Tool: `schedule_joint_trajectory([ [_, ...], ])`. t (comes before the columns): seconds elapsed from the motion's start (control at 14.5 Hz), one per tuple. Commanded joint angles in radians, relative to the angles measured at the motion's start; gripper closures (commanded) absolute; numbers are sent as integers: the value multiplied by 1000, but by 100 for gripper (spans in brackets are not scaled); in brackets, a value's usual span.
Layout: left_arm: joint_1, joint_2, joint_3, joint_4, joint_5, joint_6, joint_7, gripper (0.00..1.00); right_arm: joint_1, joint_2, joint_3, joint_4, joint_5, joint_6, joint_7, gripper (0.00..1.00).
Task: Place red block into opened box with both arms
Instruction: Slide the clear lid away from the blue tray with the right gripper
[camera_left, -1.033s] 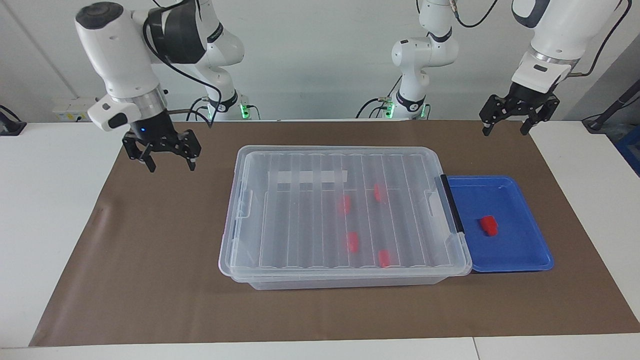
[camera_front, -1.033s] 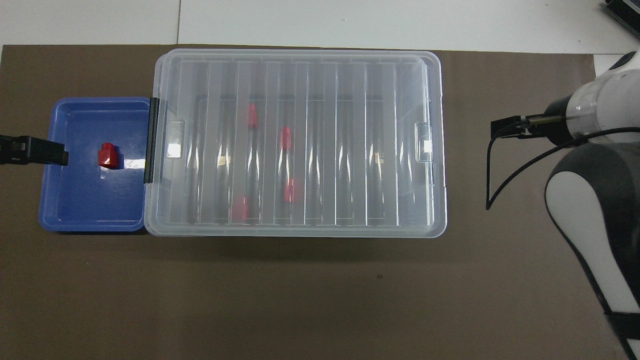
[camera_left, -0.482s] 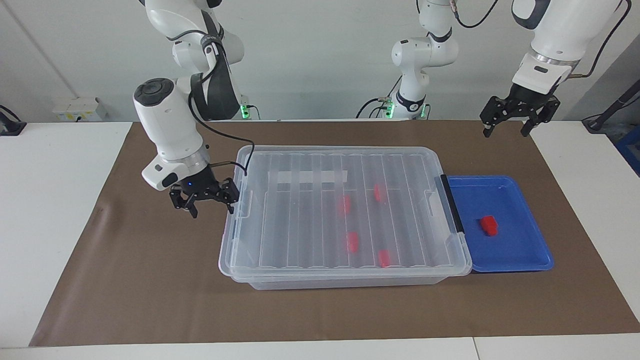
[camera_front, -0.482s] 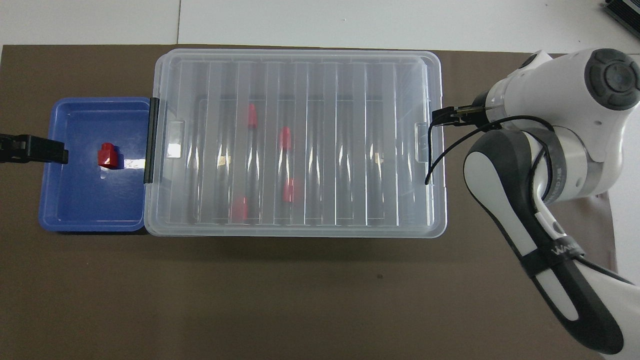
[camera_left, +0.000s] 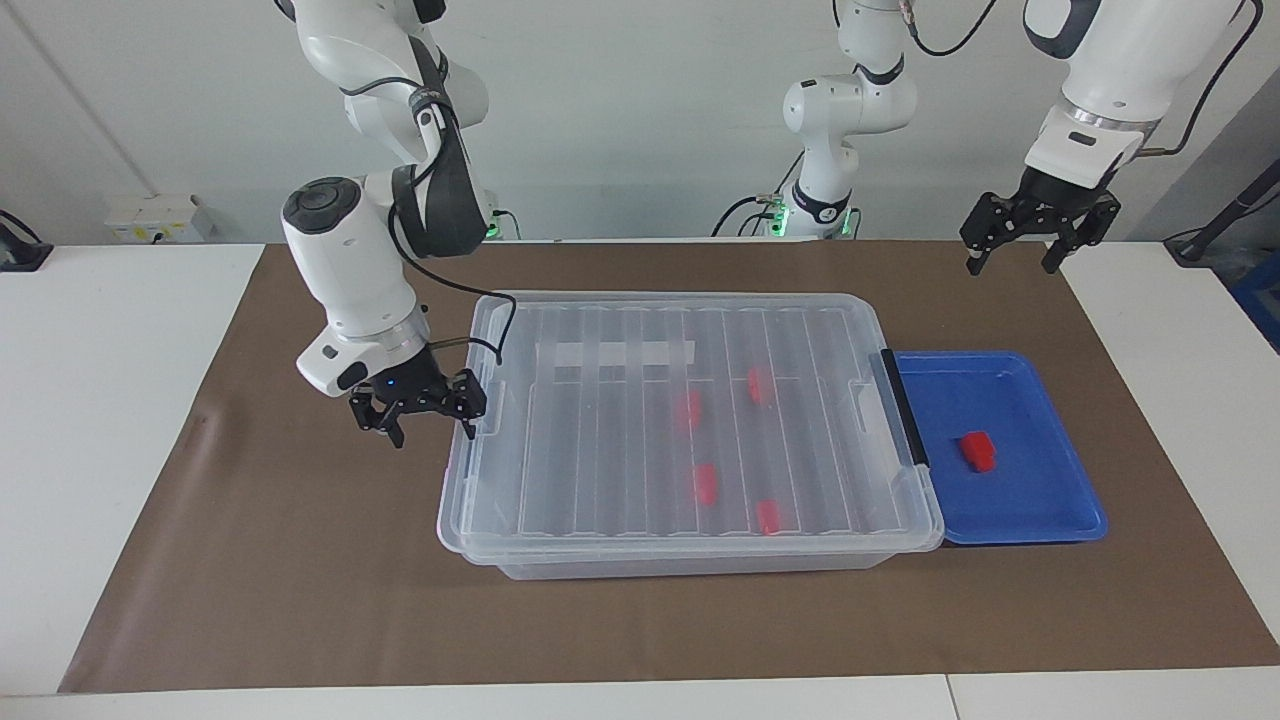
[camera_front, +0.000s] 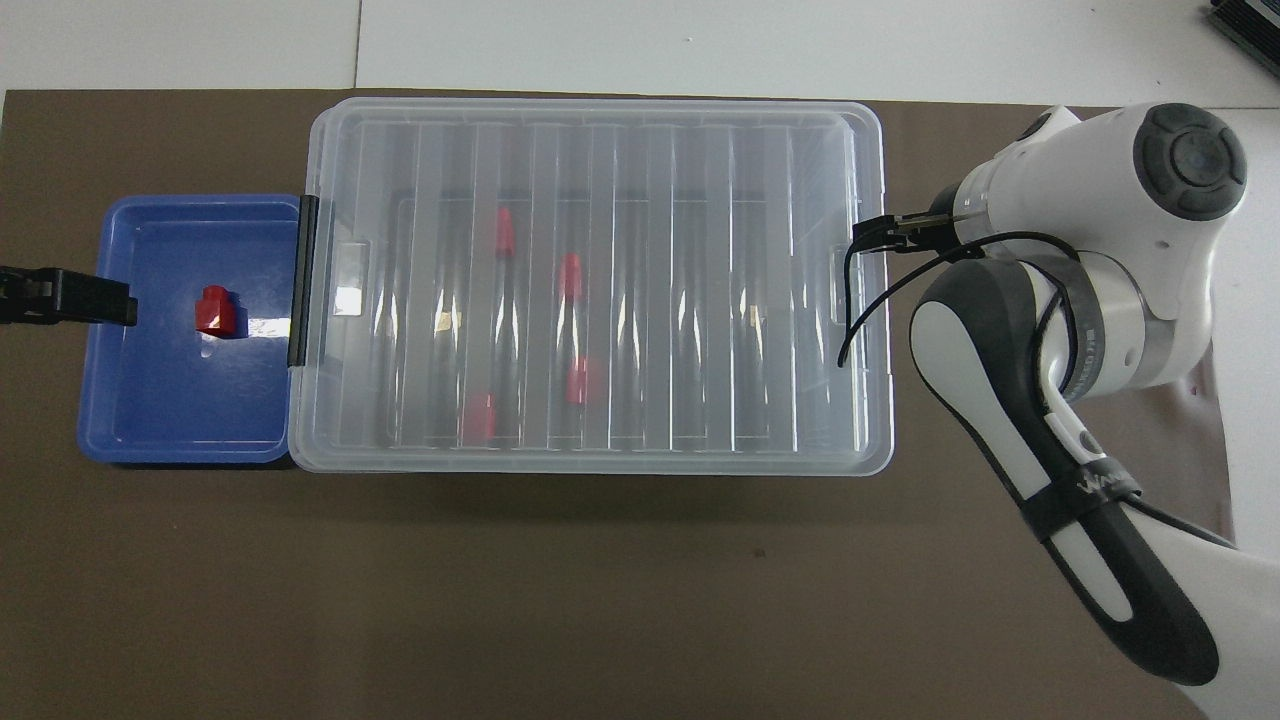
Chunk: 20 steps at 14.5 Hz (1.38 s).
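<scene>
The clear box (camera_left: 650, 566) (camera_front: 600, 455) stands mid-mat with its ribbed lid (camera_left: 600, 460) shut on it. Several red blocks (camera_left: 706, 483) show through the lid. One more red block (camera_left: 977, 450) (camera_front: 214, 310) lies in the blue tray (camera_left: 1060, 515) (camera_front: 150, 420). My right gripper (camera_left: 432, 432) hangs open and low beside the box's end toward the right arm, one finger at the lid's edge tab. In the overhead view it shows just past the arm's wrist. My left gripper (camera_left: 1008, 266) (camera_front: 100, 300) waits open, high over the mat's edge by the tray.
The blue tray abuts the box's black handle (camera_left: 905, 420) at the left arm's end. A brown mat (camera_left: 300, 560) covers the table, with white tabletop (camera_left: 100, 400) at both ends. The right arm's cable (camera_front: 850, 310) loops over the lid's end.
My right arm has swung inward and down from over the mat's corner to the box's end, slowing in the last half second. The left arm, box and blocks have not moved.
</scene>
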Motion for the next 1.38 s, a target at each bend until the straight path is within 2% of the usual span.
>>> schedule_joint_trajectory([
  [0.0,-5,-36,7,-57,-9,40,-10,0,-18,4,2,7,-37,-11,1,0],
  [0.34,-1,-37,7,-66,-9,58,-7,0,-37,4,0,22,-107,-46,1,0],
  [0.62,2,-72,9,-160,-9,161,-2,0,-63,3,-1,24,-136,-63,-2,0],
  [0.89,5,-66,13,-177,-9,201,-1,0,-100,-2,-1,42,-155,-101,-54,0],
  [1.31,38,-60,15,-280,-7,353,7,0,-152,-10,-4,45,-155,-141,-184,0],
])
